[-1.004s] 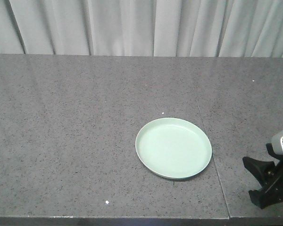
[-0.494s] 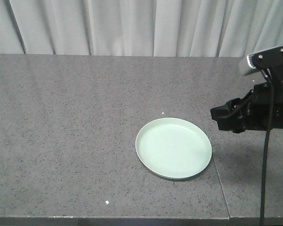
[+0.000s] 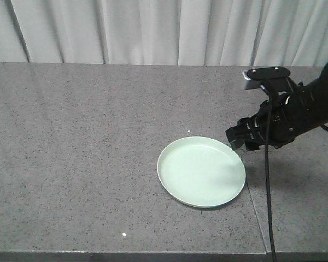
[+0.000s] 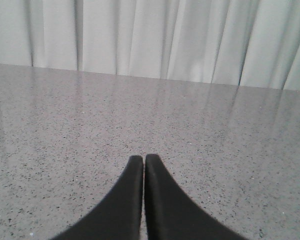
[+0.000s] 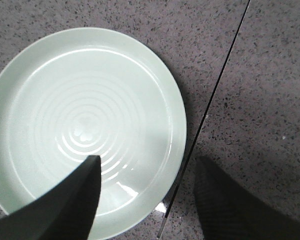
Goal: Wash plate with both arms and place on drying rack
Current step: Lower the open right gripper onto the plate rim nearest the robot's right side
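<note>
Now, left side first. In the left wrist view, the left gripper [image 4: 143, 160] has its two black fingers pressed together tip to tip, with nothing between them. It hangs over a grey speckled counter [image 4: 65, 125], and a pleated white curtain [image 4: 140, 35] runs along the counter's far edge. This gripper lies outside the front view.

Front view, left half: counter surface, with one white speck [image 3: 124, 234] near the front edge.

Centre-right: the plate [image 3: 201, 172], pale mint green, lies flat and right side up on the counter. It sits just left of a thin seam [image 3: 256, 218] in the stone.

Right: the right arm [image 3: 317, 98] reaches in from the right edge, angled down toward the plate. A grey-white camera block [image 3: 265, 72] sits on top near the wrist, and a black cable [image 3: 269, 196] drops from there to the front edge. The right gripper [image 3: 238, 141] is at the plate's far-right rim. Contact cannot be judged from this view.

Right wrist view: the jaws are spread wide and hold nothing. One finger [image 5: 75, 200] is over the plate's glossy, ringed floor. The other finger [image 5: 220, 200] is over the counter beyond the seam. The plate's rim and the seam lie between them.
</note>
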